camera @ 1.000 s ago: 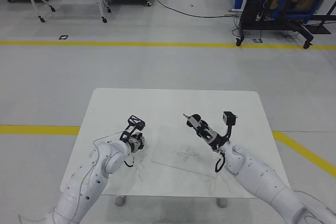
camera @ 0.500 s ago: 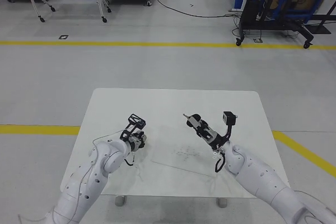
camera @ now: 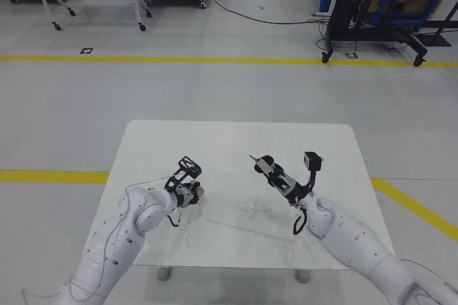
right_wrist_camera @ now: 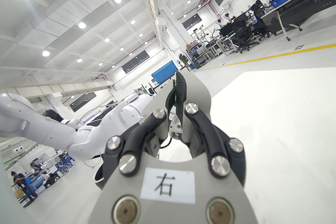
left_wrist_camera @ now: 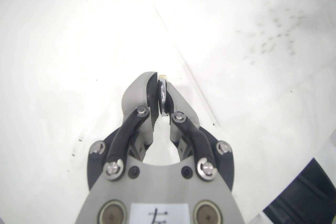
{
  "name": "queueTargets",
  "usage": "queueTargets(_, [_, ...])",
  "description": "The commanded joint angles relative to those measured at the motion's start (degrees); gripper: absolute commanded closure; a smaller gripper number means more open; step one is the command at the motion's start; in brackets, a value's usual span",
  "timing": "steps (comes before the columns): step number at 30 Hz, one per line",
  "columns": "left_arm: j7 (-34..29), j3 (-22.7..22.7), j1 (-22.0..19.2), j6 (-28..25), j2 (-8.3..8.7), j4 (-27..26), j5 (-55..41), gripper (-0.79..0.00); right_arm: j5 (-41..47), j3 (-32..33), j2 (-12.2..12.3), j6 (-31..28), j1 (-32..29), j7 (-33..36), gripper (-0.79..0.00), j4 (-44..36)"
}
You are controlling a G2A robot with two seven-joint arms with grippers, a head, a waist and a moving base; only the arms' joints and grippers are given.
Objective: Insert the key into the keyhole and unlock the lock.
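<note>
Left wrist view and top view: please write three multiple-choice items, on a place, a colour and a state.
1. The grey left gripper is over:
A) the white rectangular table
B) the floor
C) a chair

2. The tip of the thin silver metal piece is:
A) red
B) blue
C) brass-yellow

3. The left gripper's jaws are:
A) wide open
B) shut on the metal piece
C) shut on nothing

Answers:
1 A, the top view shows tabletop beneath it.
2 C, the left wrist view shows a yellowish tip.
3 B, the jaws press the piece from both sides.
</note>
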Motion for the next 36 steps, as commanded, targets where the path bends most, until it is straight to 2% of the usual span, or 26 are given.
queueTargets(1, [-0.2, 0.1, -0.3, 1.1, -0.11, 0.6, -0.1, 0.000, 0.0, 0.0, 0.0, 0.0, 0.0, 0.0, 0.000, 0.0])
queueTargets(8, [-0.8, 1.0, -1.3, 3.9, -0.49, 1.6, 0.7, 0.000, 0.0, 0.0, 0.0, 0.0, 0.0, 0.0, 0.000, 0.0])
queueTargets(13, [1.8, -0.4, -0.8, 0.4, -0.45, 1.3, -4.6, 0.000, 0.0, 0.0, 0.0, 0.0, 0.0, 0.0, 0.000, 0.0])
queueTargets(16, [3.5, -3.6, 0.0, -5.5, -0.19, 1.9, -15.4, 0.000, 0.0, 0.0, 0.0, 0.0, 0.0, 0.0, 0.000, 0.0])
queueTargets(20, [4.1, -8.8, 1.2, -16.5, 0.56, 4.1, -32.4, 0.000, 0.0, 0.0, 0.0, 0.0, 0.0, 0.0, 0.000, 0.0])
queueTargets(24, [0.9, -11.0, 1.7, -25.6, 1.15, 7.3, -49.2, 0.000, 0.0, 0.0, 0.0, 0.0, 0.0, 0.0, 0.000, 0.0])
queueTargets(31, [-5.7, -10.8, 0.6, -30.1, 1.69, 11.7, -68.2, 0.000, 3.8, -0.7, -1.5, 2.7, 0.5, 4.6, 0.000, -2.2])
queueTargets(36, [-7.5, -10.7, -0.2, -29.6, 1.89, 12.9, -69.9, 0.000, 6.6, -3.4, -4.2, 7.9, 3.6, 9.8, 0.000, -0.5])
